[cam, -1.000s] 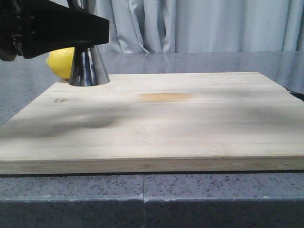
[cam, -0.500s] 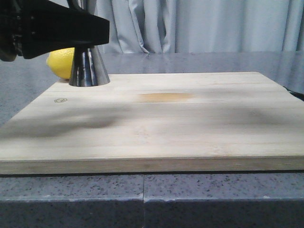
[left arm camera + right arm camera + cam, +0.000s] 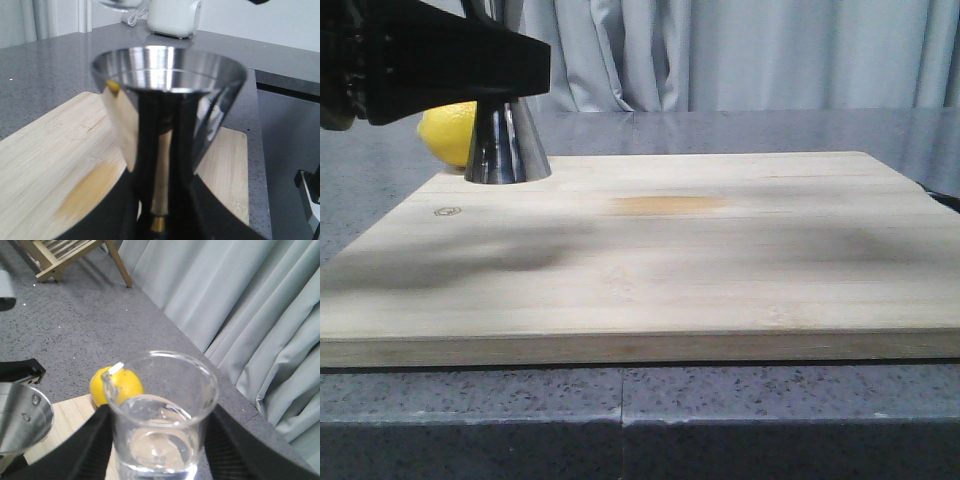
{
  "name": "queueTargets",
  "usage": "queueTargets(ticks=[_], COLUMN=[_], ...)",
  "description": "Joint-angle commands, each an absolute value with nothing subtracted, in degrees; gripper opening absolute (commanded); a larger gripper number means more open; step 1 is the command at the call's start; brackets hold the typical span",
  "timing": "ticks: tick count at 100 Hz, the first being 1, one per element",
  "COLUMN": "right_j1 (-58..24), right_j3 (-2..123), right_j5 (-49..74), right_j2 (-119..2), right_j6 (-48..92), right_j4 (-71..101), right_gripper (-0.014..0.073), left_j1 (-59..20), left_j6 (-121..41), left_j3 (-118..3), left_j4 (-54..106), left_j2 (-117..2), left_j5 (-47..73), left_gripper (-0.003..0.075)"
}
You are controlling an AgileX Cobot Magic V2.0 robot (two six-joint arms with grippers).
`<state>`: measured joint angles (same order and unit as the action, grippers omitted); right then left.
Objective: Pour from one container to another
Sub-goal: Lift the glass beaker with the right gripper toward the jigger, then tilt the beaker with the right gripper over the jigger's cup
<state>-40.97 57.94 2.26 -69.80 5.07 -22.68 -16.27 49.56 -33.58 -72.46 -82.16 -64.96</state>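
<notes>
Only the right gripper has shifted in a second: the left gripper [image 3: 470, 65] still clamps the jigger [image 3: 507, 142], the right gripper [image 3: 160, 440] apparently grips the beaker [image 3: 161, 415] tilted toward the jigger. Pouring hasn't begun.

The left gripper [image 3: 505, 80] reaches in as a black mass, its dark fingers [image 3: 470, 65] level across the waist of the steel jigger [image 3: 507, 143], hiding part of what is above the flared lower cone. That cone is held upright below the jaws, in the air above the far corner of the wooden cutting board [image 3: 650, 260]. A lemon [image 3: 448, 132] lies just behind the jigger, partly hidden by it, off the board on the grey speckled counter [image 3: 620, 420]. A pale curtain [image 3: 740, 55] hangs beyond
</notes>
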Motion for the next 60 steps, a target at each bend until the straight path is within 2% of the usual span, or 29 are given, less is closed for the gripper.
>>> queueTargets(ticks=[1, 60], right_j1=[-41.08, -43.21], right_j3=[60.15, 62.64], right_j5=[-1.82, -2.21], right_j2=[-68.54, -71.01], right_j6=[5.59, 5.59], right_j4=[-23.61, -24.79], right_gripper=[0.0277, 0.0277], left_j1=[-16.2, -16.2], left_j6=[50.25, 50.33], left_j3=[-35.24, -35.24], left_j4=[-69.9, -70.39], left_j2=[-80.25, -80.25], left_j5=[-69.23, -69.23], left_gripper=[-0.0019, -0.0019])
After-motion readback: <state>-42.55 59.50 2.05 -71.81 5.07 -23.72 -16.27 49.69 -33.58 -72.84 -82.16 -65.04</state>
